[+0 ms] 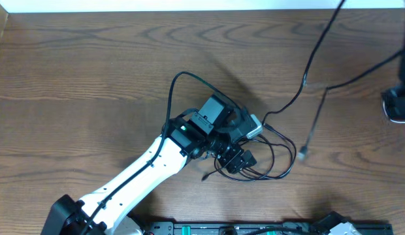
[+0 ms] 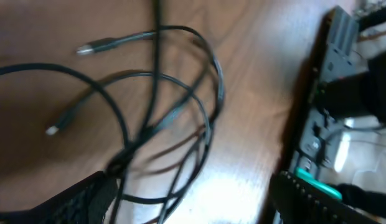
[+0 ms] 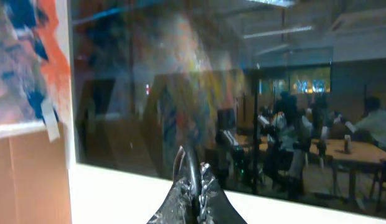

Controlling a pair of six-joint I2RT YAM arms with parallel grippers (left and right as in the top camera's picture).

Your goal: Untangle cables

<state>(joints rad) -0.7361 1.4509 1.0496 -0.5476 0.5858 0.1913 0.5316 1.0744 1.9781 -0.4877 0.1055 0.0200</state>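
- The cables (image 1: 275, 155) lie as a black tangle at mid-table (image 1: 91, 65), just right of my left gripper (image 1: 240, 156). In the overhead view the loops spread mostly left to right.
- One strand (image 1: 307, 65) runs from the tangle up and right to the far edge.
- A second strand (image 1: 318, 114) comes in from the right edge, bends, and runs toward the near edge. Its plug (image 1: 302, 155) points that way and sits just beside the loops.
- In the left wrist view I count two plugs. The upper plug (image 2: 93, 46) points left along its cord, and the lower plug (image 2: 53, 129) points down-left.
- I count at least two black cables, perhaps three. The loops overlap and blur too much for me to be sure.
- The left gripper's fingers (image 2: 75, 199) stand wide apart over the loops, one on each side. A crossing of cords sits right by one finger, and I cannot tell whether it touches.
- The right gripper (image 3: 193, 190) is well off at the right edge, its fingers pressed together, aimed at a window (image 3: 243, 93).
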